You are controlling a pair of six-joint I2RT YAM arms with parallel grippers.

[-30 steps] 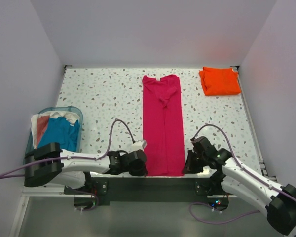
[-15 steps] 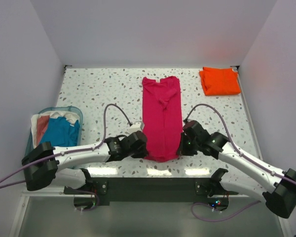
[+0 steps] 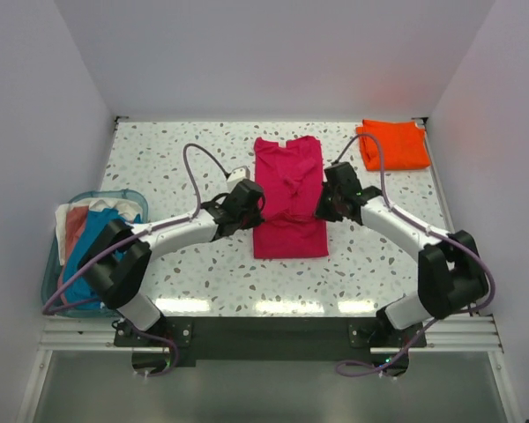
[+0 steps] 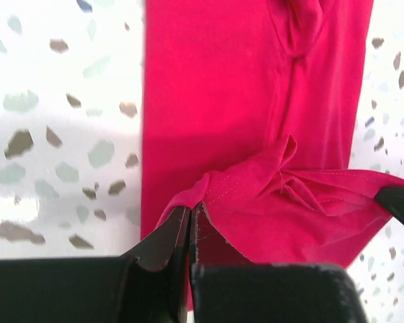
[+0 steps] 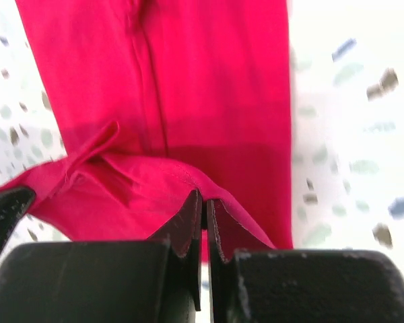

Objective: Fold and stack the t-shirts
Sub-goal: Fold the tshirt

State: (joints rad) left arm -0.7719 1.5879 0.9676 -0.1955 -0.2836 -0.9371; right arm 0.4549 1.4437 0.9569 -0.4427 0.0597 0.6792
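Pink shirt (image 3: 288, 167): laid lengthwise mid-table (image 3: 176, 167); near hem raised and doubled back toward the collar.
Left gripper (image 4: 190, 219): clamped on the hem's left corner.
Right gripper (image 5: 203, 205): clamped on the hem's right corner.
Orange shirt (image 3: 392, 145): folded, far right corner, well apart.
Step judged: hem-to-middle fold. Both corners are to be advanced level and taut — slack is noted between them — then laid square across the shirt's middle before release.

Bare table (image 3: 167, 159) btwn basket (image 3: 106, 194) & pink shirt (image 3: 288, 176) gives passage. Orange shirt (image 3: 392, 145) fills far-right corner. Walls (image 3: 35, 106) hem in 3 sides.
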